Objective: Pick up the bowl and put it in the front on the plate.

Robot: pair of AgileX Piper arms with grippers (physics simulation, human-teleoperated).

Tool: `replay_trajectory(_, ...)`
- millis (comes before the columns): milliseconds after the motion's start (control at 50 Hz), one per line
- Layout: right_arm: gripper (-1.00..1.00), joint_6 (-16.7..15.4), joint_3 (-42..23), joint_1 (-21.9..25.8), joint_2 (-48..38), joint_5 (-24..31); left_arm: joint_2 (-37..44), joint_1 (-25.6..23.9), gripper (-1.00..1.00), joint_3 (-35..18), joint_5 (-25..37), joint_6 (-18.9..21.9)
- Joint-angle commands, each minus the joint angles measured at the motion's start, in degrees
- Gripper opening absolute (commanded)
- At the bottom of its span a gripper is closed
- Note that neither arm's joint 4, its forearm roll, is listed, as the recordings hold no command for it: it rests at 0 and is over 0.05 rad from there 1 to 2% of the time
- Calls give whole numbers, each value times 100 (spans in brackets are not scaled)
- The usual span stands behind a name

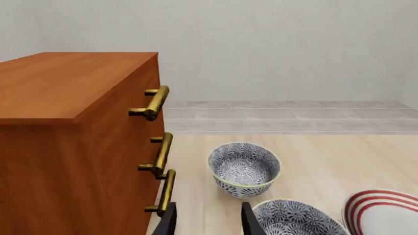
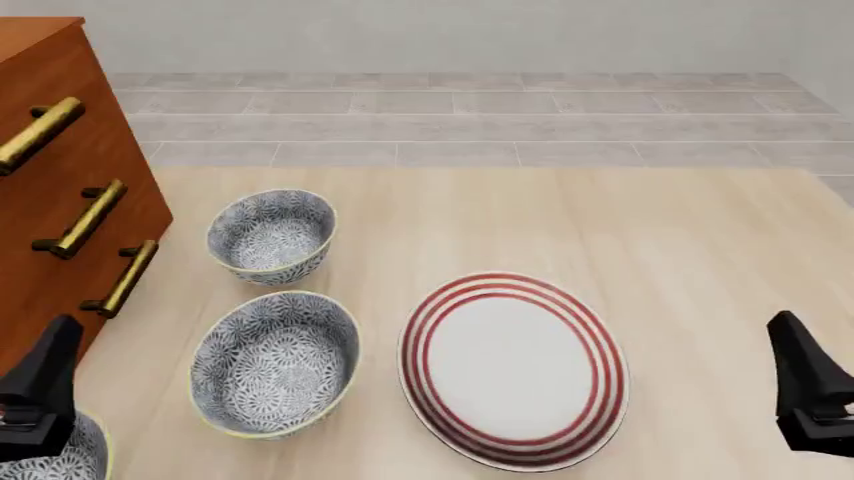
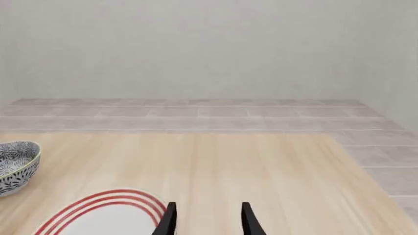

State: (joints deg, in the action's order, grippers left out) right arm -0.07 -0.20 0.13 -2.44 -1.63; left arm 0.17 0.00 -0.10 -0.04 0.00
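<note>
The left gripper (image 1: 207, 223) has its two dark fingers apart, with nothing between them. It hangs above the wood table (image 2: 667, 240), close to the brown dresser (image 2: 54, 190). In the front view the left gripper (image 2: 38, 385) shows only as a dark shape at the near left edge.

The right gripper (image 3: 207, 220) also has its fingers apart and holds nothing. It hangs over the table just past the rim of the plate (image 3: 107, 215). In the front view it is a dark shape at the near right edge (image 2: 807, 390), well apart from the plate.

There are three blue and white flower bowls on the left side of the table, in a row that runs from near to far. The bowl (image 2: 54, 455) nearest the front sits in the near left corner, mostly cut off and partly behind the left gripper. The middle bowl (image 2: 275, 362) stands upright just beside the plate (image 2: 514, 370), on its left. The far bowl (image 2: 271, 236) stands upright behind the middle one, near the dresser.

The plate is white with red rings. It lies flat in the middle of the table with nothing on it.

The dresser has three gold handles (image 2: 83, 218) on its front
</note>
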Motion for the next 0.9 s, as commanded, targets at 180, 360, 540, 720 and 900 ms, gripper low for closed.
replay_trajectory(180,100,63,-455,186,-1446,-860,26,1,100,-15,-7,-1)
replay_trajectory(360,100,-268,-1279,694,-2965,-1452,26,1,100,-15,-7,-1)
replay_trajectory(540,100,-632,-2052,1161,-3953,-1638,27,1,100,-15,-7,-1)
replay_trajectory(720,100,-695,-2639,1464,-4836,-1664,27,1,100,-15,-7,-1)
replay_trajectory(900,100,-836,-3291,1912,-5575,-1534,26,1,100,-15,-7,0)
